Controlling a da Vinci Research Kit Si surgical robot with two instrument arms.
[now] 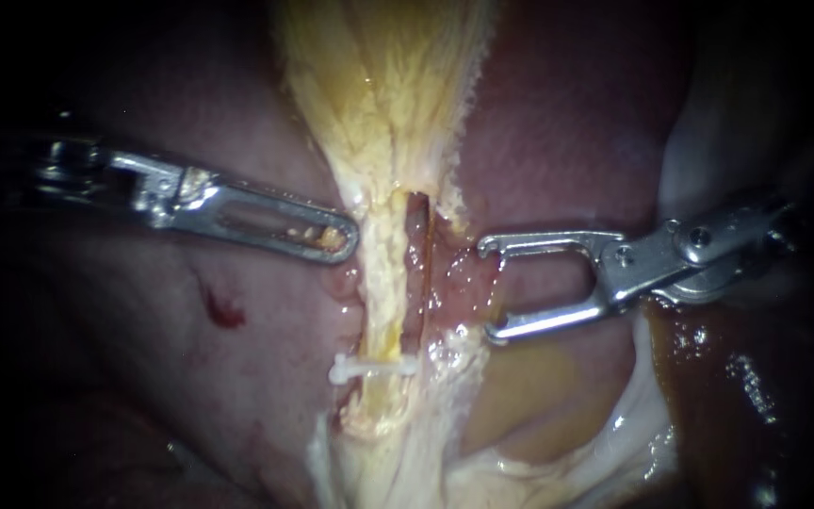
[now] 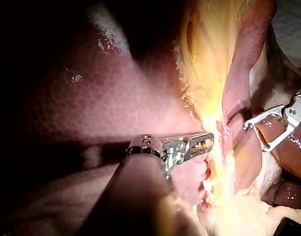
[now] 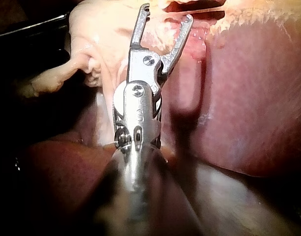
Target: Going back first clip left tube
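A pale yellow tube [image 1: 381,283] runs down the middle, with a white clip [image 1: 374,369] across its lower part. Right beside it lies a thinner reddish tube [image 1: 416,273]. My left instrument [image 1: 336,240] comes in from the left with its windowed jaws shut; the tip rests just left of the pale tube, holding nothing that I can see, and yellow flecks stick in the window. The left wrist view shows the same jaws [image 2: 204,140] at the yellow tissue's edge. My right instrument [image 1: 490,289] stands right of the tubes, its hooked jaws wide open and empty [image 3: 167,14].
Pink liver [image 1: 171,396] lies on the left with a small red spot [image 1: 223,306]. A yellow fan of fatty tissue [image 1: 383,85] spreads above the tubes. Dark brown wet tissue [image 1: 737,377] and a whitish membrane [image 1: 633,424] lie under the right instrument's shaft.
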